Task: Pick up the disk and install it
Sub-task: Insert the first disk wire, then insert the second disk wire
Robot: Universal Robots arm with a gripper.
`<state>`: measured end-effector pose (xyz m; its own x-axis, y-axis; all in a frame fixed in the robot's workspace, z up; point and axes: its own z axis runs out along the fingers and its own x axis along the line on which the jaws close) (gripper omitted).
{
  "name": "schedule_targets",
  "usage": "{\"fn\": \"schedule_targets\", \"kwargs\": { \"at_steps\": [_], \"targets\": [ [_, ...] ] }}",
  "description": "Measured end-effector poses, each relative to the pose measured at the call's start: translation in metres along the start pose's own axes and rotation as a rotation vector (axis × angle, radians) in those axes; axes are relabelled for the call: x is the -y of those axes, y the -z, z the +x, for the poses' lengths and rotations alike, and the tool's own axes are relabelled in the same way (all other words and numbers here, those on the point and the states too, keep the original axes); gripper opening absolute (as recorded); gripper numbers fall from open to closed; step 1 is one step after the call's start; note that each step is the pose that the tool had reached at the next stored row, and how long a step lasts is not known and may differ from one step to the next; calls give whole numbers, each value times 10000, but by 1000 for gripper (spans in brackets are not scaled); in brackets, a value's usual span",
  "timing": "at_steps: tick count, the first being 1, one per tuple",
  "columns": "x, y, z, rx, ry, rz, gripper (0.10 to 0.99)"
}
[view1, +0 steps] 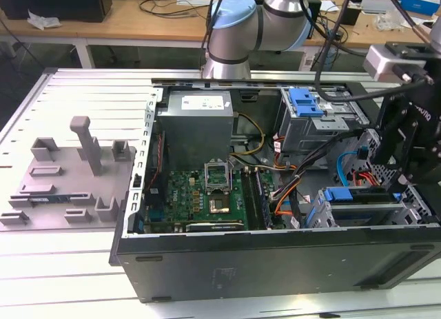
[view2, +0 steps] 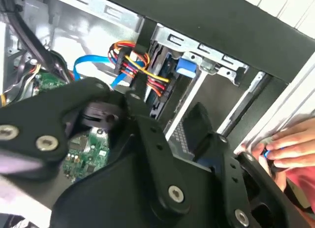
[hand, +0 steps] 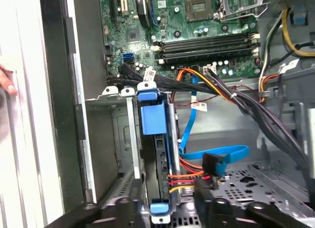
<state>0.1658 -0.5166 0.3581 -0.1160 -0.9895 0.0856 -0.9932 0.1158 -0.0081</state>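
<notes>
The disk [hand: 153, 118], in its blue carrier, stands on edge inside the metal drive cage [hand: 115, 139] at the case's front corner. In the exterior view the disk [view1: 351, 195] lies in that cage at the exterior view's right, and its blue tab [view2: 184, 66] is visible in the second wrist view. My gripper [hand: 167, 212] hangs over the disk's end, open, with one black finger on either side of the blue tab and a gap beside it. In the exterior view my gripper [view1: 408, 171] is just above the cage's right end.
Red, yellow and orange power wires [hand: 189, 176] and a blue data cable [hand: 216, 156] lie beside the disk. The motherboard [view1: 207, 191] covers part of the case floor. Another blue bracket [view1: 305, 102] sits on the upper bay. A person's hands are beside the case.
</notes>
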Motion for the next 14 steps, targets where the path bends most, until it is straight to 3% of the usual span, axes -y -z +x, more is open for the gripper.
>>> {"fn": "schedule_targets", "kwargs": {
  "at_steps": [1,2,14],
  "targets": [
    [0,1,-4,-2,1,0,541],
    [0,1,-4,-2,1,1,604],
    [0,2,-4,-9,1,1,604]
  ]
}}
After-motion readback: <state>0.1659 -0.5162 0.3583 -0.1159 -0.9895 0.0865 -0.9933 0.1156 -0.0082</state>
